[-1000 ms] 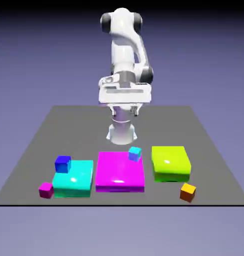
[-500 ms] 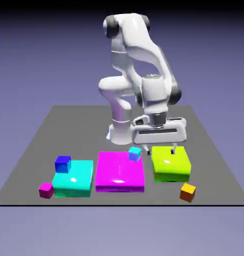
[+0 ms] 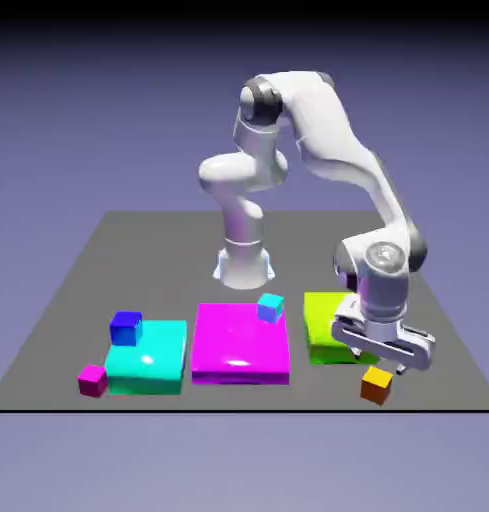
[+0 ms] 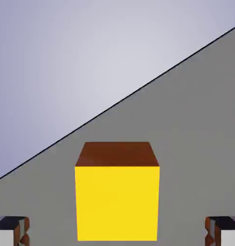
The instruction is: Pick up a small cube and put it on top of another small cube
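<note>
A small orange cube [image 3: 377,384] rests on the grey table near the front edge, at the exterior view's right. My gripper [image 3: 380,362] hangs just above it, jaws wide apart. In the hand view the cube [image 4: 117,197] looks yellow and large, standing between the two grey fingertips [image 4: 11,230] with a gap on each side. A light blue small cube [image 3: 270,307] sits on the big magenta block [image 3: 240,343]. A dark blue small cube [image 3: 125,328] stands at the back corner of the cyan block [image 3: 148,356], and a small magenta cube [image 3: 92,380] lies at that block's front left.
A big lime-green block [image 3: 328,325] stands just behind my hand, partly hidden by it. The table's front edge [image 3: 238,409] runs close to the orange cube; in the hand view that edge [image 4: 114,103] crosses diagonally.
The arm has swung from above the table's middle to the exterior view's right and come down low, from over the green block to just above the orange cube. The jaws stayed open.
</note>
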### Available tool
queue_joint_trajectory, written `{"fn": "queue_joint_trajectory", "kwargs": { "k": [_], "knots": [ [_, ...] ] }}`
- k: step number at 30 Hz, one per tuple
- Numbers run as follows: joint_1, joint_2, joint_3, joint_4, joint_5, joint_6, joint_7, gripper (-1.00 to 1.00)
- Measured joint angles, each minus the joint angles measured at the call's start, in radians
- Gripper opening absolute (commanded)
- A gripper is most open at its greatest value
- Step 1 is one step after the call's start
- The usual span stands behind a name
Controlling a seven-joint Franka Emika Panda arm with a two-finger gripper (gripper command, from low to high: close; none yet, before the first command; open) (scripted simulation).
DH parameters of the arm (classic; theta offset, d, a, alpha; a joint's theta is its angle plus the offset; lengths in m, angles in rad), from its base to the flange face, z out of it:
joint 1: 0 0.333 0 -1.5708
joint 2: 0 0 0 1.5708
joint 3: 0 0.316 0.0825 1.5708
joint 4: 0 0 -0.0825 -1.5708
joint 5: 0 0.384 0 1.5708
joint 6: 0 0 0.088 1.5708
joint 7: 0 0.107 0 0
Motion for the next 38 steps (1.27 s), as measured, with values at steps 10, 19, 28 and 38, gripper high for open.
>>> {"fn": "queue_joint_trajectory", "kwargs": {
  "k": [10, 19, 28, 38],
  "knots": [
    [-0.074, -0.168, -0.103, -0.031, -0.041, -0.154, -0.125, -1.00],
    [-0.272, -0.336, -0.354, -0.094, -0.118, -0.308, -0.516, -1.00],
    [-0.455, -0.490, -0.583, -0.152, -0.189, -0.449, -0.873, -1.00],
    [-0.457, -0.468, -0.578, -0.172, -0.178, -0.410, -0.882, 1.00]
  ]
}}
